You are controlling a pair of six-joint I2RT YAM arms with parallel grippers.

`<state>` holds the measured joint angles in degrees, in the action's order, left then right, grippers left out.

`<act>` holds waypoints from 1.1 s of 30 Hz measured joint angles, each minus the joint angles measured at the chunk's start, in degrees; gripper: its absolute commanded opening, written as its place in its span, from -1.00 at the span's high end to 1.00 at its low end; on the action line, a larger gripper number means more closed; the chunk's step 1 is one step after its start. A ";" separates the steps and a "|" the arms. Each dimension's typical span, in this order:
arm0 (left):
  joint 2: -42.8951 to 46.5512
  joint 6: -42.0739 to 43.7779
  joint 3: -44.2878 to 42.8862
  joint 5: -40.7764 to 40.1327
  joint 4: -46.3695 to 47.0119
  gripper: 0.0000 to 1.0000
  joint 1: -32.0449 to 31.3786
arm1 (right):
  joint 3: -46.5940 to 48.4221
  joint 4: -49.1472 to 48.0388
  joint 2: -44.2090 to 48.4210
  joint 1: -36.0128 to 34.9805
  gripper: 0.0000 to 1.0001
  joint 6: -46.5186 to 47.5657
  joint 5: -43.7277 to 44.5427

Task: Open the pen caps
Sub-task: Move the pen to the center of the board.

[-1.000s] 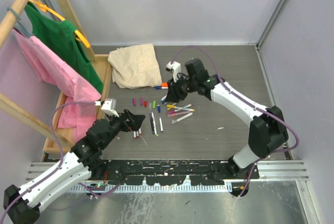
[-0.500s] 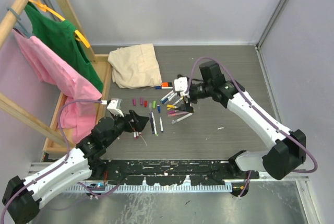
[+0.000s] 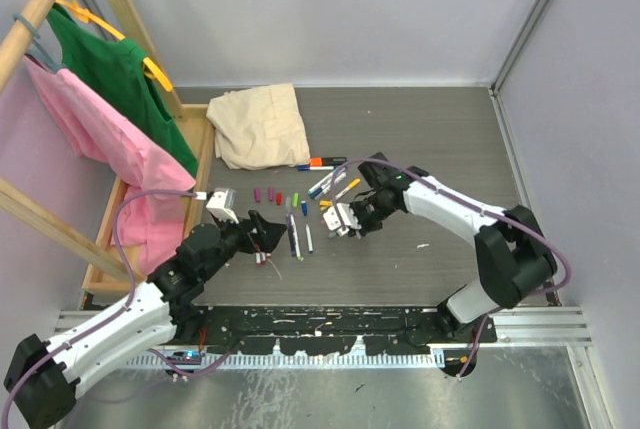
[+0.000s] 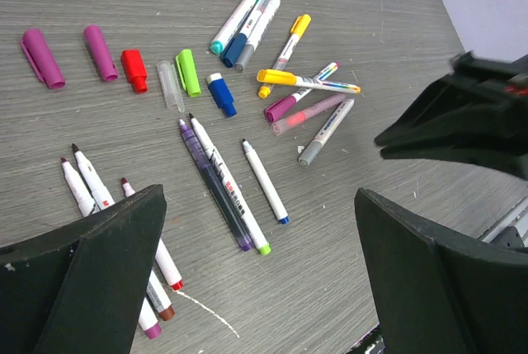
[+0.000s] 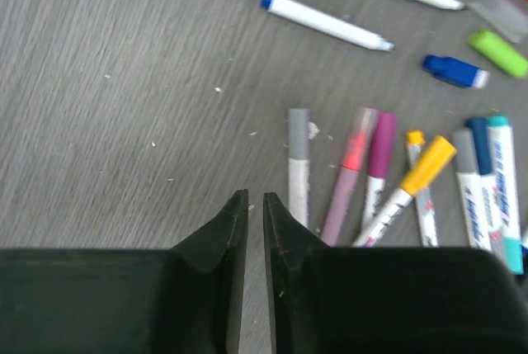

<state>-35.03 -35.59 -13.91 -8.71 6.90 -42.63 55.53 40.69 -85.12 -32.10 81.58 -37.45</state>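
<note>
Loose pen caps lie in a row on the table: two purple, a red, a green and a blue. Below them lie uncapped white pens. To the right is a cluster of capped pens, with yellow, magenta and grey caps. My left gripper hovers wide open over the uncapped pens, holding nothing. My right gripper is shut with nothing in it, low beside the grey-capped pen, near the pink and yellow-capped ones.
A folded beige cloth lies at the back left. A wooden rack with pink and green garments stands along the left side. A thick black marker with an orange cap lies behind the pens.
My right arm has swung from behind the pen cluster toward its near side; its jaws opened and then closed. My left arm moved slightly forward, still open.
</note>
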 measured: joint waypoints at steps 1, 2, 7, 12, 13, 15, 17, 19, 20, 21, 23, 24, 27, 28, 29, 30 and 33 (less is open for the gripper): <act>0.02 -0.02 0.00 0.00 0.07 -0.96 0.00 | 0.00 0.13 -1.33 -0.85 0.81 0.76 1.07; 0.04 -0.07 0.00 0.00 0.11 -0.96 0.00 | 0.00 0.24 -2.45 -1.62 0.84 1.18 2.16; 1.55 -0.61 0.00 -0.02 -0.09 -0.97 0.00 | 0.17 0.31 -7.37 -4.48 0.87 1.22 6.27; 4.22 -0.98 0.02 -0.07 -0.44 -0.96 0.00 | 0.63 -0.17 -11.47 -5.75 0.88 -0.13 9.49; 4.52 -0.98 0.02 -0.09 -0.50 -0.97 0.00 | 0.98 -0.44 -11.69 -5.88 0.88 -0.35 10.19; 5.29 -0.98 0.07 -0.13 -0.79 -0.97 0.00 | 1.88 -0.85 -12.44 -6.16 0.89 -1.14 10.93; 5.73 -1.01 0.17 -0.33 -1.20 -0.97 0.00 | 2.47 -1.46 -12.87 -6.45 0.89 -2.01 11.74; 6.03 -0.98 0.24 -0.44 -1.53 -0.97 0.00 | 3.06 -2.19 -13.33 -6.60 0.89 -2.82 12.66; 6.05 -1.01 0.24 -0.48 -1.60 -0.97 0.00 | 3.43 -2.60 -13.62 -6.62 0.89 -3.32 13.20; 6.08 -0.98 0.24 -0.50 -1.62 -0.97 0.00 | 3.91 -2.95 -13.99 -6.71 0.89 -3.80 13.77; 6.08 -1.01 0.24 -0.50 -1.62 -0.97 0.00 | 5.22 -3.61 -15.08 -6.84 0.90 -4.55 14.95; 6.08 -0.98 0.24 -0.50 -1.62 -0.97 0.00 | 6.03 -3.89 -15.69 -6.84 0.91 -5.01 15.56; 6.21 -0.98 0.24 -0.50 -1.66 -0.97 0.00 | 8.85 -4.92 -17.94 -6.78 0.92 -5.66 17.25; 6.34 -1.01 0.24 -0.50 -1.73 -0.97 0.00 | 9.73 -5.20 -18.64 -6.67 0.93 -5.70 17.77; 6.58 -1.01 0.24 -0.50 -1.86 -0.96 0.00 | 10.82 -5.53 -19.52 -6.51 0.93 -5.73 18.38; 6.69 -1.01 0.24 -0.50 -2.01 -0.96 0.00 | 11.50 -5.81 -20.09 -6.29 0.93 -5.73 18.60; 7.23 -1.01 0.28 -0.52 -2.38 -0.96 0.00 | 14.12 -6.43 -22.12 -5.25 0.93 -5.70 19.43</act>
<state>-27.79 -36.60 -13.63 -9.23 4.51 -42.63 69.65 34.26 -107.24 -37.34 75.88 -18.02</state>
